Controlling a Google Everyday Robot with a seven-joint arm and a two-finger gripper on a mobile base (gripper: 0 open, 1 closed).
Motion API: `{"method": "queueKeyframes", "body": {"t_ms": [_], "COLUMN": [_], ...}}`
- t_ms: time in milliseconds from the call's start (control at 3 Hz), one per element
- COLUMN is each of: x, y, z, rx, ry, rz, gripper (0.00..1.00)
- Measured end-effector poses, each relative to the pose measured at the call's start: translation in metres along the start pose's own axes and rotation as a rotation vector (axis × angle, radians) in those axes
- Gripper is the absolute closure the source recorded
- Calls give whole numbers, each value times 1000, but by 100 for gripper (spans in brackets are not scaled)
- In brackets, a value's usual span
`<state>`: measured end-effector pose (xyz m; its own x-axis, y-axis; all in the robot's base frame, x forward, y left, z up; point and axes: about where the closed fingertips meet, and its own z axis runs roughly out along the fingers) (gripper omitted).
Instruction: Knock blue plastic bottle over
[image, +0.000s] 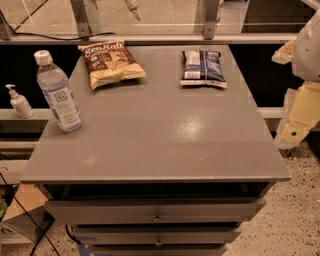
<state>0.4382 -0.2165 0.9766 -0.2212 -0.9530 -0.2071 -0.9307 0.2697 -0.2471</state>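
Observation:
The blue plastic bottle stands upright at the left edge of the grey table top. It is clear and bluish, with a white cap and a white label bearing a small dark square logo. My arm and gripper hang at the far right of the view, beyond the table's right edge and above the level of the top. The gripper is far from the bottle, with the whole width of the table between them.
A tan Sea Salt snack bag lies at the back left and a dark blue snack bag at the back right. A small white pump dispenser stands on a ledge left of the table. Drawers are below the top.

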Motion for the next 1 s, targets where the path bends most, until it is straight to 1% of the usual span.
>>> {"method": "queueKeyframes", "body": {"t_ms": [333,667,1000], "x": [0,-19,-64], "y": [0,-6,-14], "z": [0,-4,1], "rx": [0,12,7], "ry": [0,-74,-227], "rz": [0,-46,-127], "gripper": [0,0,0]}}
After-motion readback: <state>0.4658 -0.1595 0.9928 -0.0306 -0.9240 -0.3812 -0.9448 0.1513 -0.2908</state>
